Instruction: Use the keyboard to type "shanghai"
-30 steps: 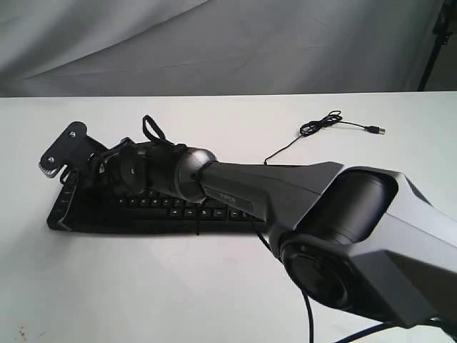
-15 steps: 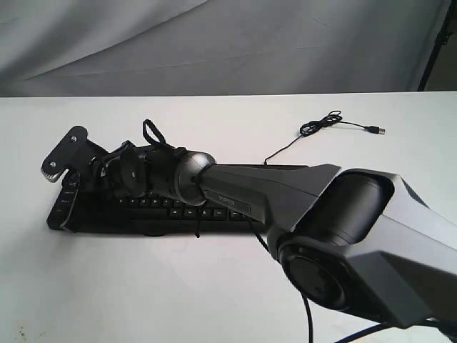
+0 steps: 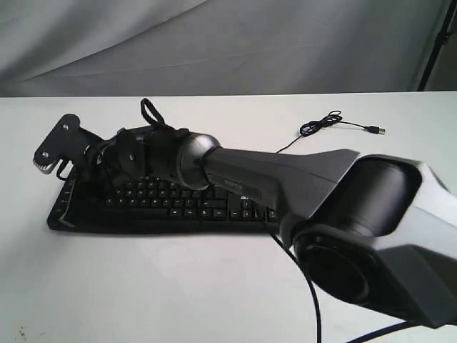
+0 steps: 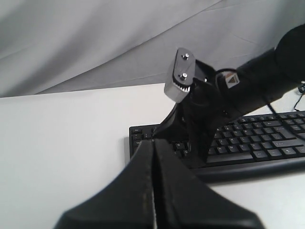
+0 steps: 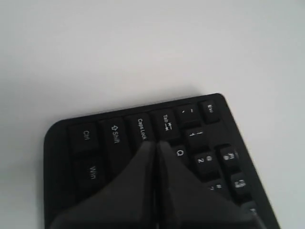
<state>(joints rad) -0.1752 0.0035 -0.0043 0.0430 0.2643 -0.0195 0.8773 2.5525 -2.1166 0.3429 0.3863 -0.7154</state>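
your right gripper [image 5: 155, 147] closed, empty, tips by caps lock key [image 5: 141, 129] on the black keyboard [image 5: 90, 171], left gripper [image 4: 153, 143] closed, empty too

The worktop [image 3: 143, 286] is viewed obliquely from above by the exterior camera, facing a grey backdrop [image 3: 214, 43]. The left wrist camera is set low, directed along the left tool [image 4: 153, 142] toward the keyboard [image 4: 267, 150]. The right wrist camera is held close above it, aimed steeply down. The keyboard's Ctrl end is shared by all three views.
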